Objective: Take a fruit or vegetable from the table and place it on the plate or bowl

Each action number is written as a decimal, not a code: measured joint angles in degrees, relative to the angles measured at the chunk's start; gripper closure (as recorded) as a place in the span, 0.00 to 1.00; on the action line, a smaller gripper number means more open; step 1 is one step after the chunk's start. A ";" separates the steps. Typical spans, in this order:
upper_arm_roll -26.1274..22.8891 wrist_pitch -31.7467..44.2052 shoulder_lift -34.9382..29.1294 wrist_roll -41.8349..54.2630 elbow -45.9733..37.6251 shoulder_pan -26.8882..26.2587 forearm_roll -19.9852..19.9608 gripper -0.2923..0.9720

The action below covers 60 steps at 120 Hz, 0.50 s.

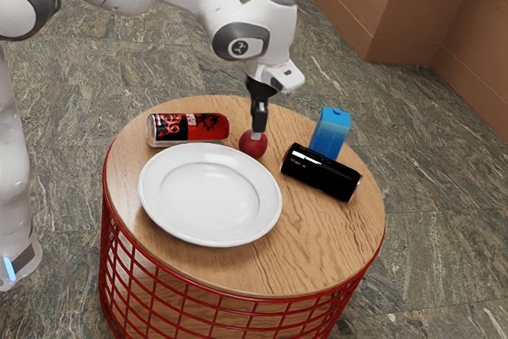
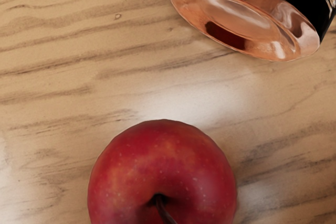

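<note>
Apple is sitting upright on the table, stem up, not yet lifted. Taking the exterior view as a clock face centred on the apple: the plate is lying at 7 o'clock, just beside it. The red can is lying at 9–10 o'clock, the blue carton is standing at 3 o'clock and the black can is lying at 4 o'clock, all near but apart from it.

Gripper is hanging straight over the apple, its tip at or just above the crown. You are seeing it edge-on, so you cannot tell whether the jaws are open, closed or already gripping. In the wrist view the apple is showing right under the hand, stem toward the camera, and the black can's end is facing it across bare wood.

Judgement: you are working the grasp step. You are wanting the jaws straddling the apple's widest part, not pinching the crown, because the round, smooth skin is likely to slip out of a high grip. Be confirming contact on both sides before lifting. Be lifting straight up, clearing the plate's rim, then travelling toward 7 o'clock. The black can, lying on its side, could be rolling if nudged
</note>
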 joint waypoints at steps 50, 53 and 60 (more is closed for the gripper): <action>0.10 1.71 3.87 1.06 1.28 0.04 -0.16 0.24; 0.14 1.89 4.06 1.11 1.22 0.05 -0.16 0.24; 0.20 2.33 4.64 1.22 1.13 0.11 -0.18 0.24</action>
